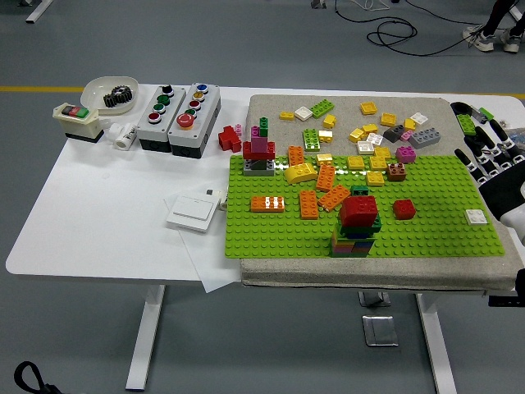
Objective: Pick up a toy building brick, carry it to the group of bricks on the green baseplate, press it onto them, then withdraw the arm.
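A green baseplate [426, 234] lies on a grey mat. On it stands a stacked group of bricks [358, 224] with a red brick on top. A loose red brick [404, 208] sits just right of the stack, and a white brick [475, 217] lies near the plate's right edge. Orange and yellow bricks [316, 185] lie scattered over the plate's left half. My right hand [492, 160] hovers at the mat's right edge with spread fingers, holding nothing. The left arm does not show.
Loose bricks [373, 123] cover the mat behind the plate. A small red-pink tower [261, 152] stands at the plate's back left corner. Two button boxes [176, 107], a switch box [76, 121], a bowl with a gear [111, 92] and a white wall switch [194, 212] occupy the table's left side.
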